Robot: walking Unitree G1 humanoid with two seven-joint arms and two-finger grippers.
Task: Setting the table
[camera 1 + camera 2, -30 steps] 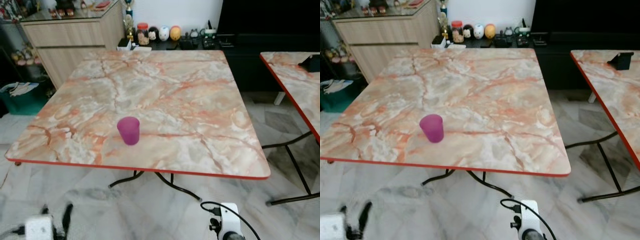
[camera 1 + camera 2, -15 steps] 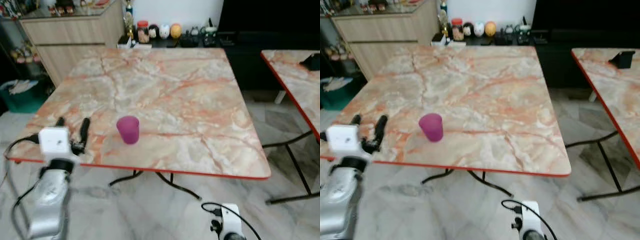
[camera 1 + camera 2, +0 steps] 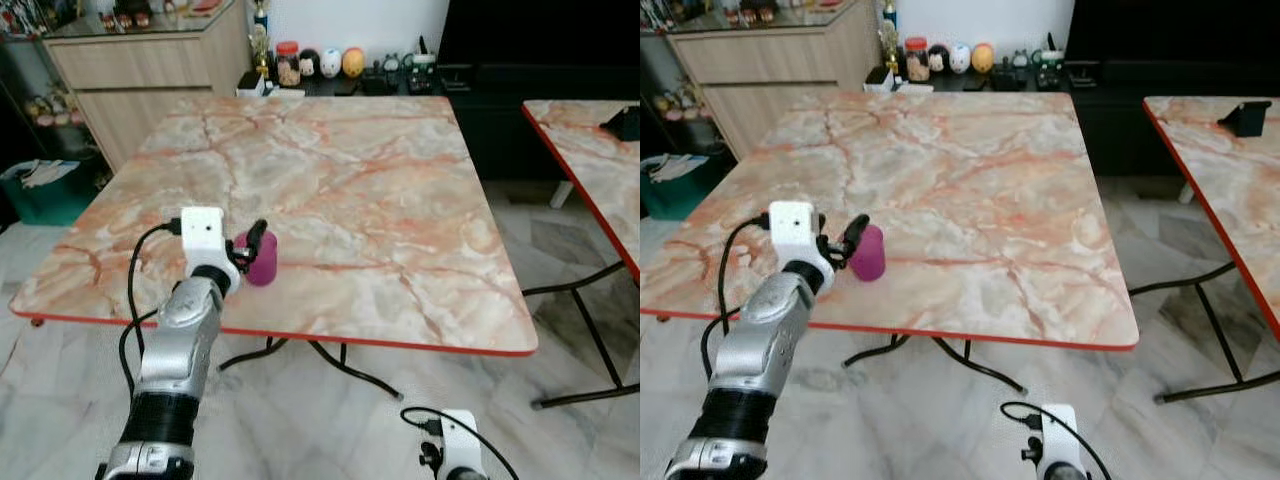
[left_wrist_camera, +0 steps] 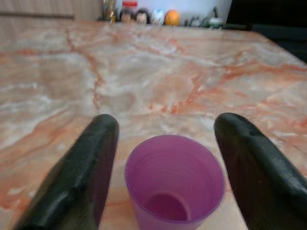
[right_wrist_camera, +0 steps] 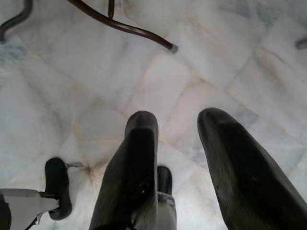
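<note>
1. The marble-pattern table (image 3: 330,190) with a red edge band is square with rounded corners; most of its top is bare, and its dark curved metal legs (image 3: 330,360) are mostly hidden under it.
2. A second table (image 3: 600,170) of the same pattern stands at 3 o'clock, cut off by the frame, with a strip of tiled floor (image 3: 560,240) between the two.
3. The left gripper (image 4: 163,143) reaches over the near edge, fingers spread apart, one on each side of the cup (not touching it, as the wrist view shows).
4. The right gripper (image 5: 177,143) hangs low over the floor, fingers apart.
5. The purple cup (image 3: 264,260), ribbed and translucent, stands upright near the table's front edge, at 7 o'clock from the centre.
</note>
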